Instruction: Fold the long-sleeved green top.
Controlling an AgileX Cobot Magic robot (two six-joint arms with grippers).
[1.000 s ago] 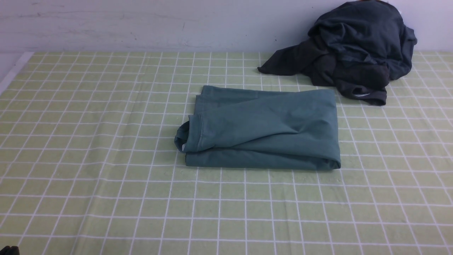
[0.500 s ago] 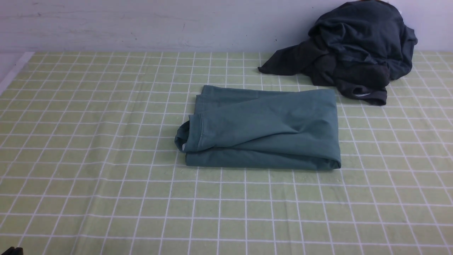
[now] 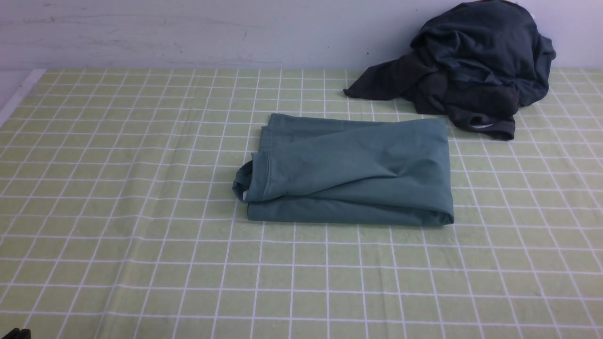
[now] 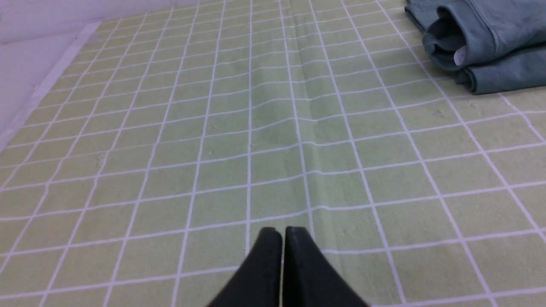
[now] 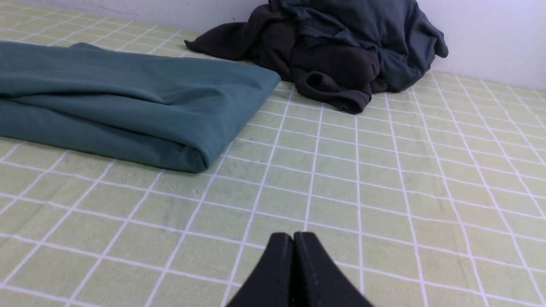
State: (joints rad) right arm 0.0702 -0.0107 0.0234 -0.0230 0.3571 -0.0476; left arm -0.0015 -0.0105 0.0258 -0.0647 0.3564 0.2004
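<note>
Green top (image 3: 348, 172) lies folded into a rough, uneven rectangle, just in front-left of the dark clothes pile (image 3: 466, 70). Folding looks done, nothing obvious left. Left gripper (image 4: 281, 232) and right gripper (image 5: 293, 236) both closed, empty, well away from it.

From my front camera, the heap of dark charcoal-grey garments (image 3: 471, 70) is clipped at the top; my left wrist camera crops the folded teal-green cotton top (image 4: 486, 42).
</note>
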